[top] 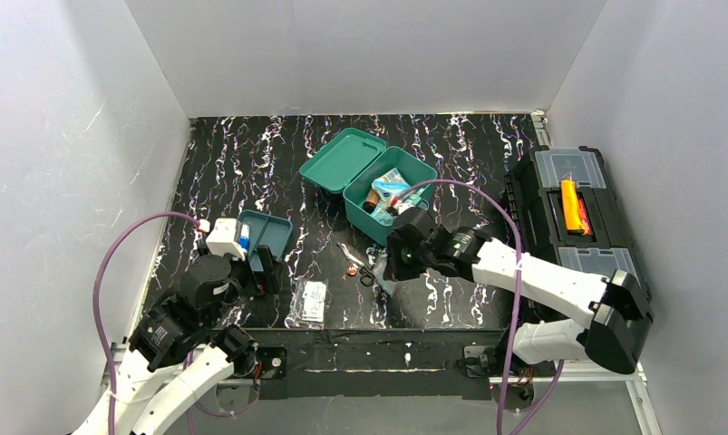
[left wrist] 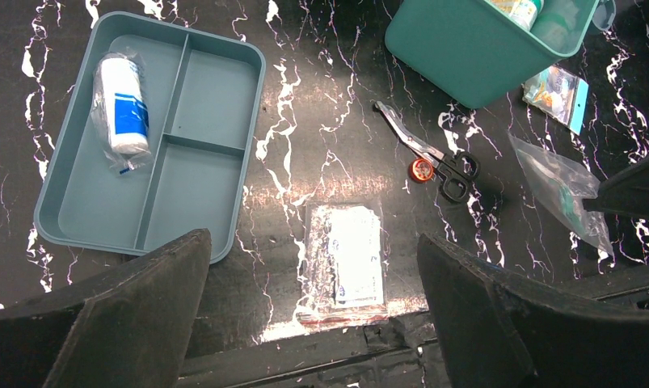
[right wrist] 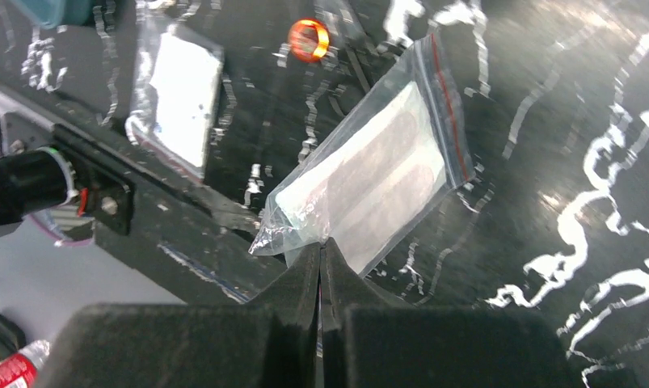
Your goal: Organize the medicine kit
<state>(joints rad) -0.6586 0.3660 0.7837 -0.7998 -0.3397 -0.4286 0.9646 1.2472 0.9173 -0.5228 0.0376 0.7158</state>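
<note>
The medicine kit (top: 392,195) stands open at the table's middle, lid (top: 342,159) laid back, several items inside; its corner shows in the left wrist view (left wrist: 474,48). Its blue-teal inner tray (top: 271,231) (left wrist: 200,97) lies apart to the left with a wrapped bandage roll (left wrist: 123,105) in one compartment. My right gripper (right wrist: 321,242) (top: 384,279) is shut on a corner of a clear zip bag (right wrist: 377,178) (left wrist: 563,186), in front of the kit. My left gripper (left wrist: 313,242) (top: 262,265) hangs open beside the tray, above a flat white packet (left wrist: 349,259) (top: 314,301).
Scissors (left wrist: 434,158) and a small orange roll (left wrist: 421,170) (right wrist: 309,39) lie between the packet and the kit. A small blue-edged packet (left wrist: 557,93) sits by the kit's corner. A black toolbox (top: 573,213) stands at the right. The table's front edge (left wrist: 321,347) is close.
</note>
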